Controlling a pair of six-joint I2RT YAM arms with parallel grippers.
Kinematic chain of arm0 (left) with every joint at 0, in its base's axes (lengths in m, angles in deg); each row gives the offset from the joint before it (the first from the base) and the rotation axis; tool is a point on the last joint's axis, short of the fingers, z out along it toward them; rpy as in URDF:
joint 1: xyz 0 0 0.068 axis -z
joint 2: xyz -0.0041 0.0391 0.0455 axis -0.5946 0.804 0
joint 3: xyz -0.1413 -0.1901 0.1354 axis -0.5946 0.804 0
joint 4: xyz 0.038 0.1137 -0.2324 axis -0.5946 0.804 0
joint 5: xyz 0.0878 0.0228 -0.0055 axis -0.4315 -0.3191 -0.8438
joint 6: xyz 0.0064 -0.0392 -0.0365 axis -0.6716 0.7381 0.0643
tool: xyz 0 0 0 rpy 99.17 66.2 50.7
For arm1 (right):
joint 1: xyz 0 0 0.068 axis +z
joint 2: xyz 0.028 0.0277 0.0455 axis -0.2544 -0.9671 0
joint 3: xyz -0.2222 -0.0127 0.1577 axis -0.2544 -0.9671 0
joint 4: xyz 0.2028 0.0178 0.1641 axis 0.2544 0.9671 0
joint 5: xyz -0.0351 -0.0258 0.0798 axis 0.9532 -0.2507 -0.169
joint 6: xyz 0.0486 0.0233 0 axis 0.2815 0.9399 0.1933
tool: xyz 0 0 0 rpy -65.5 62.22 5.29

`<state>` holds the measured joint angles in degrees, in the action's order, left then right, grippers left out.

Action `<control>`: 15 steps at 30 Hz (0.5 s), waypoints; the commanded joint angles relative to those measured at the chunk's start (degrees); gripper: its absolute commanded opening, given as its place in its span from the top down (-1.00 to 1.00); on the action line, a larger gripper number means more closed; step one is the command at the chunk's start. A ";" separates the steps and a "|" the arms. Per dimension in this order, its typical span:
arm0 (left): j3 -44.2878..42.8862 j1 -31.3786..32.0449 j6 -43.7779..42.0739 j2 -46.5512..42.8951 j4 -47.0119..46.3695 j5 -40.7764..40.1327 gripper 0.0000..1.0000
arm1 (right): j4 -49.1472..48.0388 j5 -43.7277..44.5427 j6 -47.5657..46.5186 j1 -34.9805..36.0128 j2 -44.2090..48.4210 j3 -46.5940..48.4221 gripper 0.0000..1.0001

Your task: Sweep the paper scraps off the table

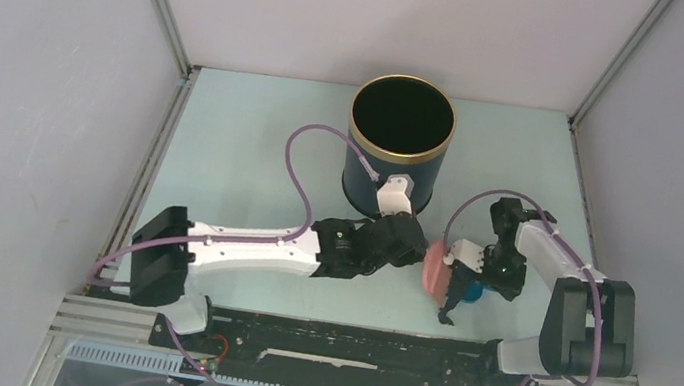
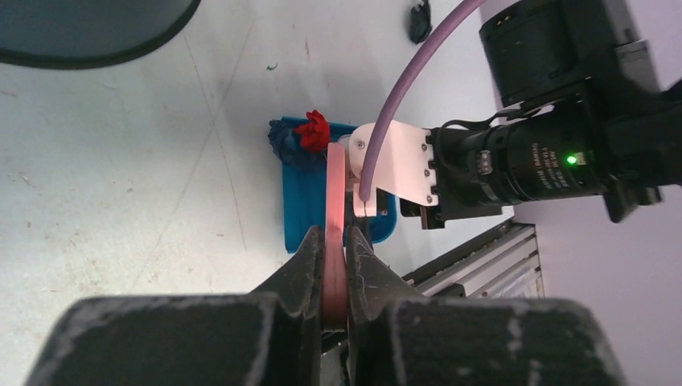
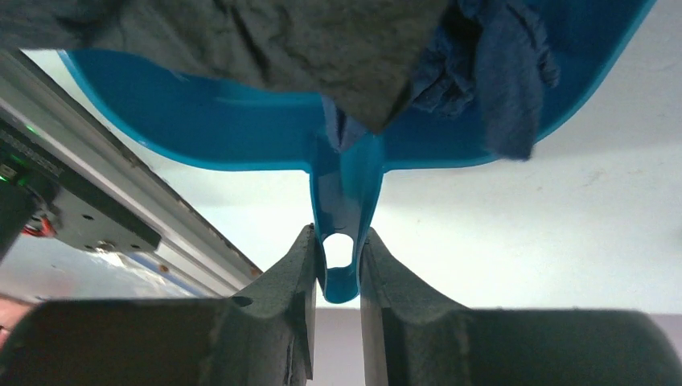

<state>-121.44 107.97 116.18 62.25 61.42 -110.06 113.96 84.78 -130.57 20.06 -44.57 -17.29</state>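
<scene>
My left gripper (image 1: 415, 254) (image 2: 335, 237) is shut on the pink hand brush (image 1: 434, 267) (image 2: 334, 193), seen edge-on in the left wrist view. My right gripper (image 1: 469, 280) (image 3: 338, 249) is shut on the handle of the blue dustpan (image 1: 473, 293) (image 3: 241, 137) (image 2: 304, 205), which lies right of the brush on the table (image 1: 245, 139). A red scrap (image 2: 314, 129) and a dark blue scrap (image 2: 284, 141) sit at the pan's far lip. The dark blue scrap (image 3: 503, 72) and a dark grey crumpled mass (image 3: 281, 40) show in the pan. A black scrap (image 2: 419, 20) lies on the table beyond.
A dark blue bin with a gold rim (image 1: 399, 140) (image 2: 80, 32) stands upright behind the two grippers. The black strip with rails (image 1: 346, 350) runs along the front edge. Grey walls close in the left, right and back.
</scene>
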 commanded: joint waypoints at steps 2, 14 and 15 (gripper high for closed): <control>-2.76 0.15 -4.06 -5.69 0.88 -4.19 1.00 | -0.76 -9.66 -0.09 -4.78 1.65 -0.07 1.00; -2.73 0.15 -13.98 -11.48 4.87 -15.44 1.00 | 3.56 -14.81 -1.77 -8.75 11.17 -0.07 1.00; -2.47 0.15 -14.46 -12.00 5.38 -16.34 1.00 | 3.98 -14.60 -1.78 -8.49 12.09 -0.07 1.00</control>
<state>-122.47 107.99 106.56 54.12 65.92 -119.02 115.07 72.14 -131.11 11.12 -36.46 -17.38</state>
